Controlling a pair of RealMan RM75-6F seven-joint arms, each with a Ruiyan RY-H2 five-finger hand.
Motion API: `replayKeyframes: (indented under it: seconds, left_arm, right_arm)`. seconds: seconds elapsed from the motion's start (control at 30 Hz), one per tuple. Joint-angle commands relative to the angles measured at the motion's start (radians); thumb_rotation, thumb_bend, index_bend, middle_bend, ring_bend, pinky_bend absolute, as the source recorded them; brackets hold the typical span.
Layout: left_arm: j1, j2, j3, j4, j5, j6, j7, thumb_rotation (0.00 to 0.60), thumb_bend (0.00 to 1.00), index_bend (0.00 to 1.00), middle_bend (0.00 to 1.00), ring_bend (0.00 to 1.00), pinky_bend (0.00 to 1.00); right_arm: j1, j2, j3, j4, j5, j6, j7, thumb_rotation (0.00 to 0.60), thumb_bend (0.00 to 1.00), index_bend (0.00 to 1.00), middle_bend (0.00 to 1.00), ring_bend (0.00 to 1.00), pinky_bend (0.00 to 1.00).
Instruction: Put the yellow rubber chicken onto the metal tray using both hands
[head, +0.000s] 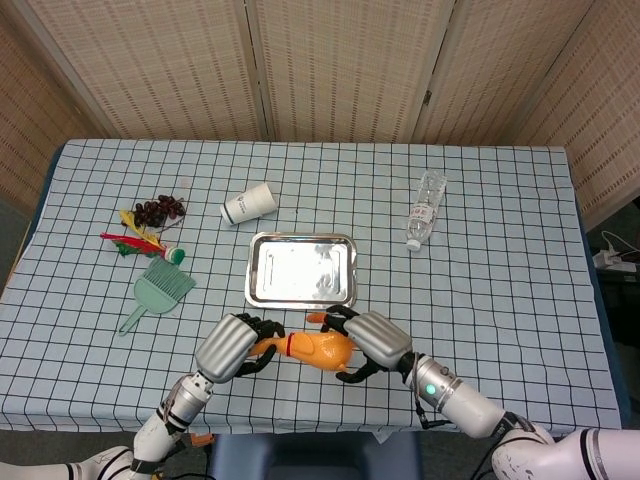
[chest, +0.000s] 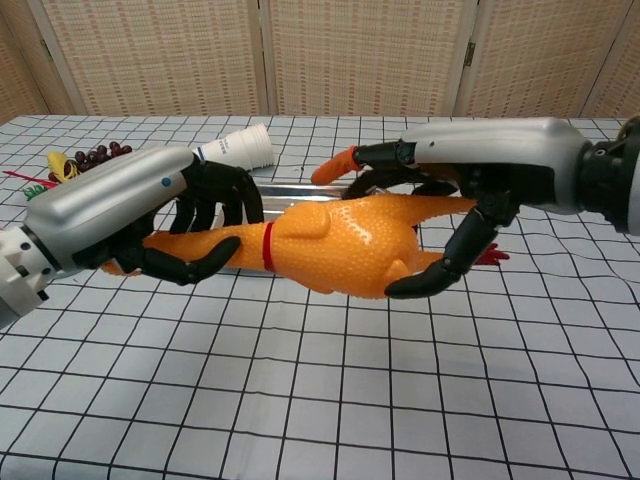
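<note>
The yellow rubber chicken hangs level above the table, carried between both hands, just in front of the metal tray. My left hand grips its neck end, fingers wrapped around it. My right hand holds the thick body end, thumb under and fingers over. In the head view the chicken lies between the left hand and the right hand, below the tray's near edge. In the chest view only a strip of the tray shows behind the chicken.
A white paper cup lies on its side behind the tray. A plastic bottle lies to the right. At the left are grapes, a feathered toy and a green dustpan.
</note>
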Motion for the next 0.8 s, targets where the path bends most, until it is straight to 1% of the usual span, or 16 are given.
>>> replayKeyframes:
  seconds: [0.03,0.27,0.43,0.5,0.53,0.57,0.6,0.63,0.67,0.73,0.77,0.8]
  left_arm:
    - [0.0,0.001,0.0,0.001,0.0,-0.001,0.002,0.6,0.68,0.81,0.77,0.8,1.0]
    - [-0.002,0.002,-0.004,-0.002,-0.004,-0.003,-0.001,0.6,0.68,0.81,0.77,0.8,1.0]
    - [-0.003,0.001,-0.005,-0.003,-0.003,-0.005,0.0,0.6,0.68,0.81,0.77,0.8,1.0]
    - [-0.004,0.001,-0.005,-0.004,-0.001,-0.004,-0.004,0.6,0.68,0.81,0.77,0.8,1.0]
    - [-0.004,0.001,-0.005,-0.004,0.001,-0.003,-0.007,0.6,0.68,0.81,0.77,0.8,1.0]
    - [-0.005,0.001,-0.005,-0.004,0.002,-0.003,-0.013,0.6,0.68,0.81,0.77,0.8,1.0]
    - [-0.005,0.001,-0.005,-0.005,0.003,-0.002,-0.019,0.6,0.68,0.81,0.77,0.81,1.0]
    - [-0.005,0.002,-0.005,-0.006,0.005,-0.001,-0.021,0.6,0.68,0.81,0.78,0.81,1.0]
    - [-0.005,0.002,-0.005,-0.007,0.006,0.0,-0.022,0.6,0.68,0.81,0.77,0.81,1.0]
    - [-0.005,0.002,-0.002,-0.008,0.009,0.001,-0.022,0.6,0.68,0.81,0.77,0.81,1.0]
    - [-0.005,0.003,-0.001,-0.009,0.011,0.001,-0.021,0.6,0.68,0.81,0.77,0.81,1.0]
    - [-0.005,0.003,0.0,-0.011,0.014,0.003,-0.02,0.6,0.68,0.81,0.77,0.81,1.0]
  right_arm:
    - [0.014,0.034,0.005,0.004,-0.031,-0.042,0.061,0.6,0.09,0.0,0.0,0.0,0.0]
    - [0.013,0.043,0.002,0.023,-0.063,-0.037,0.097,0.6,0.09,0.0,0.0,0.0,0.0]
    - [0.018,0.041,-0.001,0.031,-0.062,-0.038,0.097,0.6,0.09,0.0,0.0,0.0,0.0]
    - [0.018,0.039,-0.003,0.034,-0.051,-0.027,0.083,0.6,0.09,0.0,0.0,0.0,0.04]
    - [0.016,0.035,-0.003,0.035,-0.043,-0.016,0.071,0.6,0.09,0.05,0.06,0.05,0.14]
    - [0.015,0.03,-0.005,0.036,-0.036,-0.005,0.054,0.6,0.09,0.14,0.15,0.16,0.28]
    - [0.018,0.027,-0.009,0.035,-0.02,-0.004,0.036,0.6,0.09,0.23,0.23,0.24,0.38]
    - [0.021,0.022,-0.011,0.033,-0.004,-0.005,0.027,0.6,0.09,0.39,0.37,0.4,0.52]
    - [0.022,0.016,-0.01,0.034,0.002,0.0,0.02,0.6,0.1,0.5,0.45,0.48,0.61]
    - [0.021,0.002,-0.01,0.037,0.01,0.015,0.01,0.6,0.14,0.63,0.53,0.58,0.77]
    - [0.019,-0.005,-0.008,0.036,0.01,0.023,0.009,0.6,0.17,0.68,0.57,0.63,0.85]
    - [0.016,-0.013,-0.006,0.036,0.011,0.034,0.012,0.6,0.2,0.72,0.6,0.67,0.91]
